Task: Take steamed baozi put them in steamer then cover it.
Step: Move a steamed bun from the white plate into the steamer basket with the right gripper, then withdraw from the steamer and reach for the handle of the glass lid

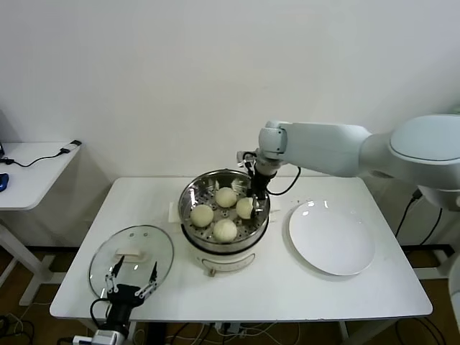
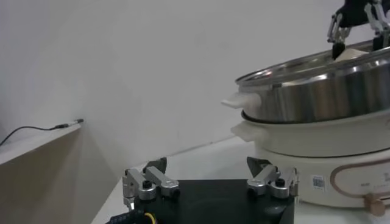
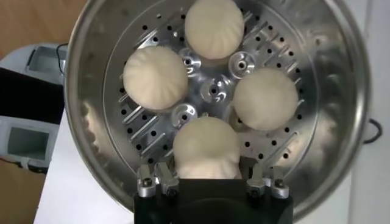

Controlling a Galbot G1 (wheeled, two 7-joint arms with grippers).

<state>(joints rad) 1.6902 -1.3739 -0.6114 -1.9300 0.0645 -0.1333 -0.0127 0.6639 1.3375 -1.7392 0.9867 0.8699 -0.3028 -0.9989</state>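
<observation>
Steel steamer [image 1: 224,215] holding four baozi [image 3: 207,146], right claw [image 3: 206,178] pinching one, left claw [image 1: 132,279] spread by cover [image 1: 131,256]
</observation>
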